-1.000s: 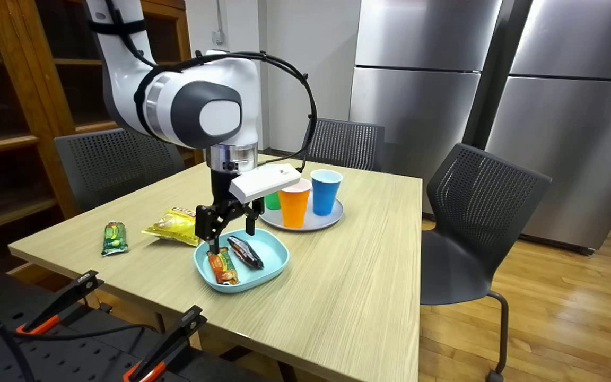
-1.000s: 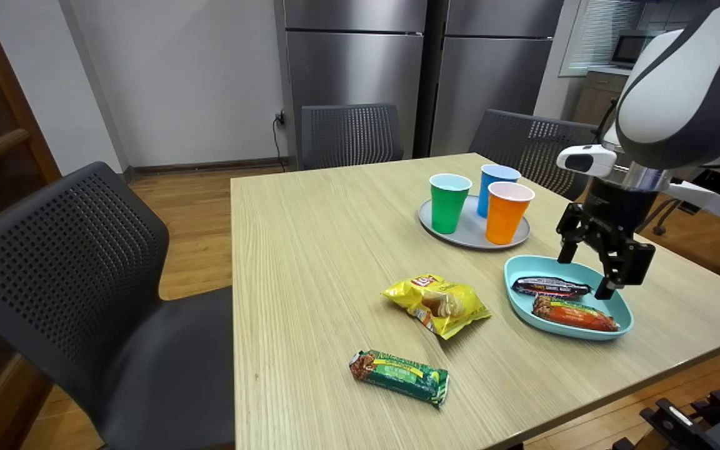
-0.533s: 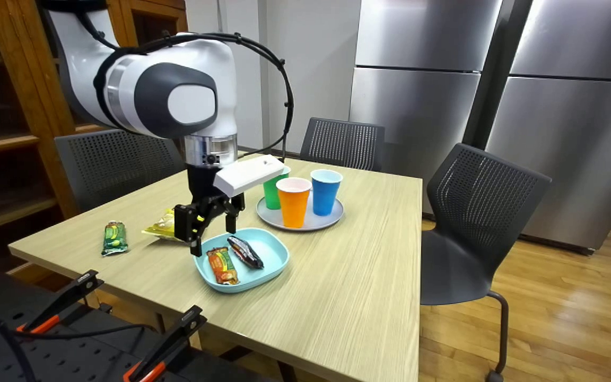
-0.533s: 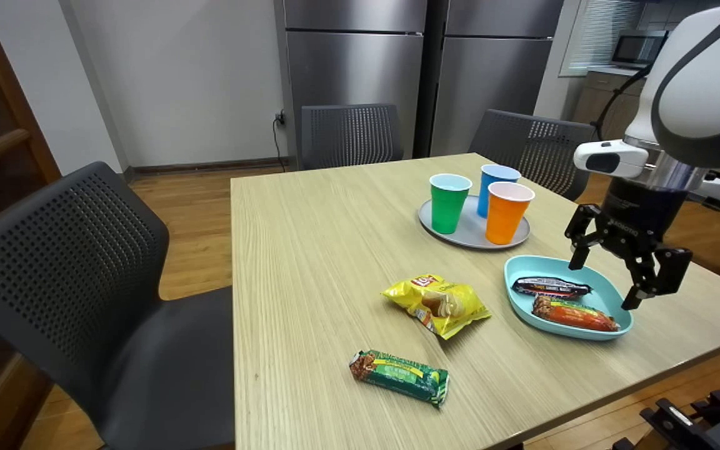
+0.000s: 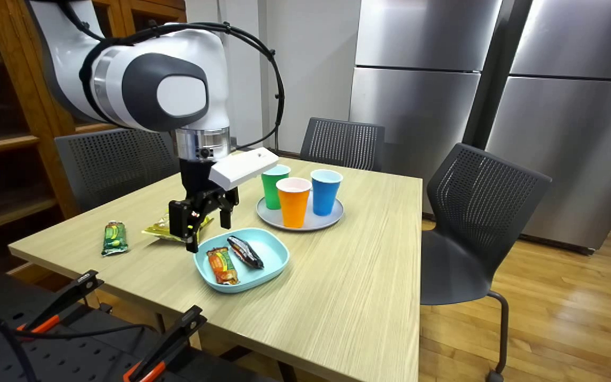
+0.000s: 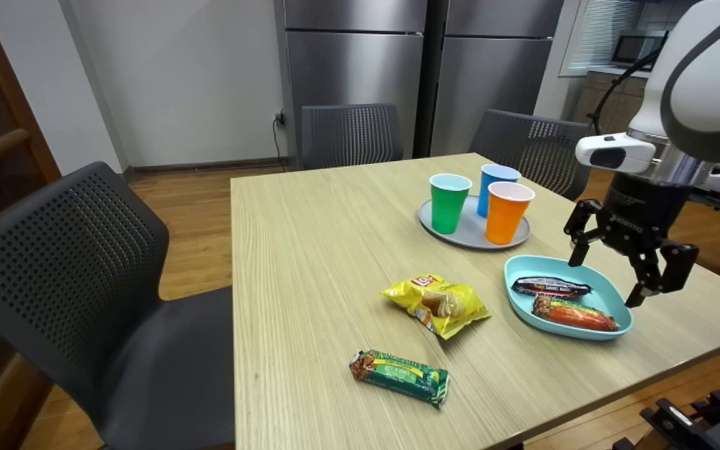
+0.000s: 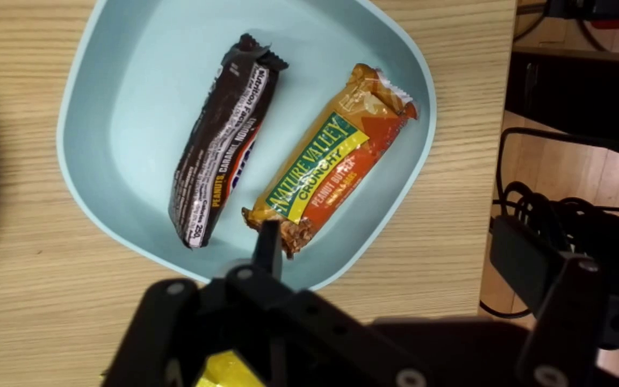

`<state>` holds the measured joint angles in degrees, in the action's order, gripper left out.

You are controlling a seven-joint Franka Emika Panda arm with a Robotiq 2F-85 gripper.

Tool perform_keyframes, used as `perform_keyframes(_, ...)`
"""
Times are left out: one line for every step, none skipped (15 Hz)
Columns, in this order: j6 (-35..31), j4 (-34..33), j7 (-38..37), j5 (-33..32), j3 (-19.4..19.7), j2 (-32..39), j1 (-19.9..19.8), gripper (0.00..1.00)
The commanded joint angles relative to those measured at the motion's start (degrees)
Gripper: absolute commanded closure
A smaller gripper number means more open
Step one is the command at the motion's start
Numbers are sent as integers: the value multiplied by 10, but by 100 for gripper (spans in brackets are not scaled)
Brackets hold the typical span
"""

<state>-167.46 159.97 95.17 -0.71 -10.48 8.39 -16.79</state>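
One pale wooden table (image 6: 335, 262) is supporting the layout. Farther back in both exterior views, a grey plate (image 6: 469, 234) is lying apart from a turquoise tray (image 7: 143, 118), which is resting near the table's edge. Above and near the tray's rim, the gripper (image 6: 605, 282) is hanging with its jaws spread wide; it is grasping nothing. With the rim so near, sound practice is calling for vertical clearance ahead of any sideways travel. Beside the tray, a yellow chip bag (image 6: 438, 306) is lying near enough that the operator should be allowing margin for the spread jaws. A green cup (image 5: 272, 192), an orange cup (image 5: 294, 207) and a blue cup (image 5: 325, 196) are standing on the plate; any knock is risking a tip-over. A green-wrapped bar (image 6: 400, 377) is lying on the table beyond the bag. Inside the tray, an orange-wrapped bar (image 7: 331, 156) and a dark-wrapped bar (image 7: 226, 145) are lying side by side, apart. In the wrist view, one finger (image 7: 267, 250) is partly masking the orange-wrapped bar's end; both exterior views are showing a gap, so depth checks should be relying on those.
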Motion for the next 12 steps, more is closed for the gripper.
perform_keyframes(0,-1,7,12,20,1,23,0)
perform_keyframes(-1,-1,6,26,12,3,22,0)
perform_keyframes(-4,-2,-1,41,5,4,25,0)
perform_keyframes(1,-5,2,62,-4,6,25,0)
perform_keyframes(-2,-6,0,93,-19,9,26,0)
perform_keyframes(-4,-7,1,121,-31,10,26,0)
perform_keyframes(-6,-8,1,157,-48,11,27,0)
perform_keyframes(-7,-10,3,186,-62,11,28,0)
perform_keyframes(-13,-11,2,210,-74,12,33,0)
perform_keyframes(-11,-14,1,228,-83,11,38,0)
perform_keyframes(-17,-18,0,253,-94,13,41,0)
perform_keyframes(-20,-23,-7,271,-111,16,37,0)
